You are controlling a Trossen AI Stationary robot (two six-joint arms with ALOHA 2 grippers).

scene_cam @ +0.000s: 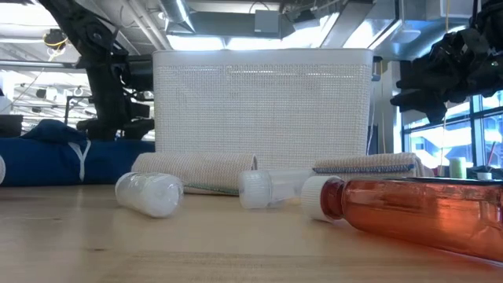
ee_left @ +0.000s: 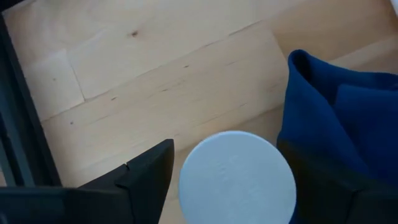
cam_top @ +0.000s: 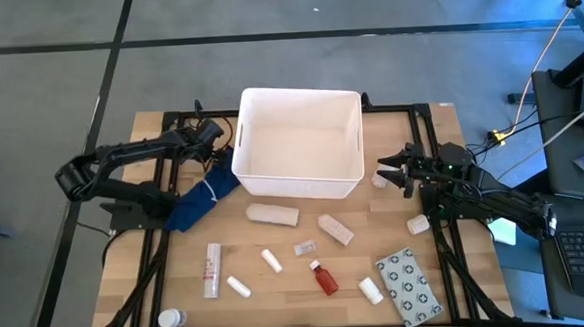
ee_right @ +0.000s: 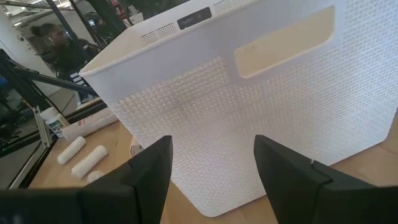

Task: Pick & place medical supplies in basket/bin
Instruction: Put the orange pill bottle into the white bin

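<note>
Beside the bench's left edge, your left gripper (ee_left: 227, 180) was closing its fingers on a white round item (ee_left: 237, 178), apparently to carry it to the basket (cam_top: 300, 179) at the far centre. Your right gripper (ee_right: 211, 168) waited, fingers apart, by the basket's right wall.

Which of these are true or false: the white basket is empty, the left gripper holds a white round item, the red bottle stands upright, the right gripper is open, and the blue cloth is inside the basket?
1. The white basket is empty. True.
2. The left gripper holds a white round item. False: its fingers are still closing on it.
3. The red bottle stands upright. False: it lies on its side on the table.
4. The right gripper is open. True: nothing sits between its fingers.
5. The blue cloth is inside the basket. False: it lies on the table beside the basket.
</note>
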